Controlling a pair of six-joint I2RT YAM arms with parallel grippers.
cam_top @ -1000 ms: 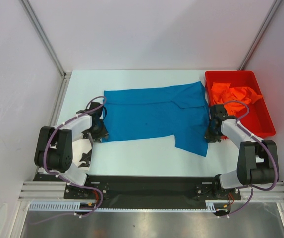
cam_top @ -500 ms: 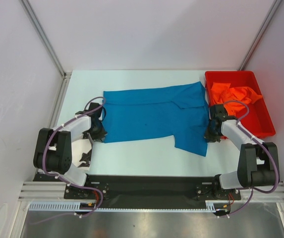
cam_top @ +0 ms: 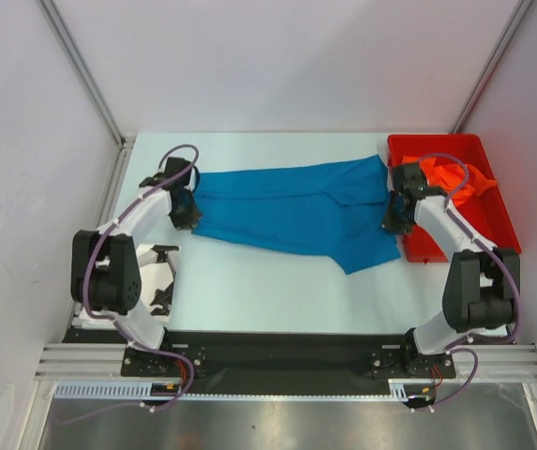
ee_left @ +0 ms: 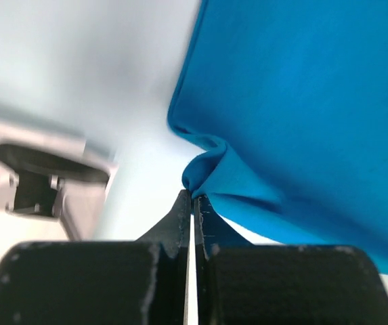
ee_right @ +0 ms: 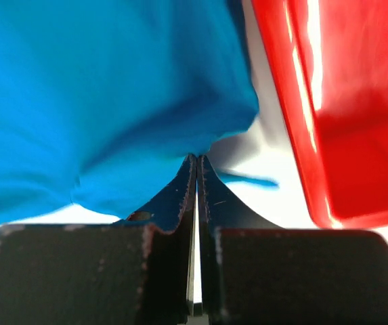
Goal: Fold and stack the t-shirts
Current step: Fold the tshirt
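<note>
The bright blue t-shirt [cam_top: 291,206] lies stretched across the table's far half, its near edge lifted. My left gripper [cam_top: 186,214] is shut on the shirt's left edge; in the left wrist view the cloth [ee_left: 302,101] bunches at my fingertips [ee_left: 194,196]. My right gripper [cam_top: 395,214] is shut on the shirt's right edge beside the bin; the right wrist view shows the blue cloth [ee_right: 99,95] pinched at my fingertips [ee_right: 197,161]. The orange t-shirt [cam_top: 455,176] lies crumpled in the red bin. A bit of white cloth with black blotches [cam_top: 156,281] shows beside the left arm.
The rigid red plastic bin [cam_top: 474,239] stands at the right edge of the table, close to my right gripper; its wall shows in the right wrist view [ee_right: 295,101]. Metal frame posts rise at the back corners.
Both grippers have moved away from me toward the back of the table, carrying the blue shirt's near edge up and over. The shirt now looks narrower and its lower sleeve has shifted back.
</note>
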